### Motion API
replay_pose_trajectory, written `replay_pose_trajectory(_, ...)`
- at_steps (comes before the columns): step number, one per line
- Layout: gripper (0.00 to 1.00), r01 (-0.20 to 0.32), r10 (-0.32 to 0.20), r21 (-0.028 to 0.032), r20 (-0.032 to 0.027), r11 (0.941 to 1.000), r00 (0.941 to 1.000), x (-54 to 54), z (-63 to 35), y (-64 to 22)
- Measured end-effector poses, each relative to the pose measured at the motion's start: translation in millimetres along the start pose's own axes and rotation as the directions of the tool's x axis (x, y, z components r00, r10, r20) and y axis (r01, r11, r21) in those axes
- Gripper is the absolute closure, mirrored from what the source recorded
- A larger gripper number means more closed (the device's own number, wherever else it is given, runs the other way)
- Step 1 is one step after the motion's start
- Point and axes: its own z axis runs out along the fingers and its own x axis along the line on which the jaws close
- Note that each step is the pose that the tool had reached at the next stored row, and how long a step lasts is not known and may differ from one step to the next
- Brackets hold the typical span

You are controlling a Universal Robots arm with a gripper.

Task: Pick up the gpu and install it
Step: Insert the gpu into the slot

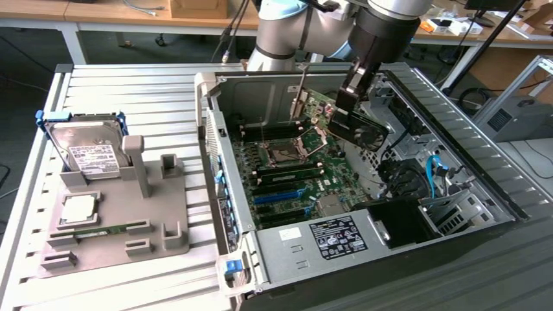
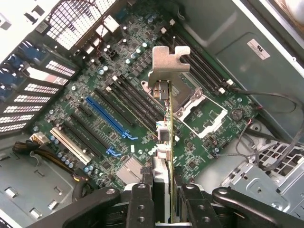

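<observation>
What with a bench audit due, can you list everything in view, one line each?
table: one, white slatted, exterior view's left.
computer case: one, grey and black, open, exterior view's right.
motherboard: one, green, inside the computer case.
gpu: one, green with silver bracket, held above the motherboard.
holder: one, grey, on the table.
hard drive: one, silver with white label, standing in the holder.
arm: one, silver and light blue, over the computer case; black jaws shut on the gpu.

Exterior high, oblique, wrist close over motherboard [image 2: 128, 61] (shared)
</observation>
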Motion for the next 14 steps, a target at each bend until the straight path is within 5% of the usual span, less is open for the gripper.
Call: replay_pose_trajectory(14, 0.73, 0.081, -0.081, -0.0021, -0.0003, 0.9967, 0.9967, 0.0, 0.1, 0.0)
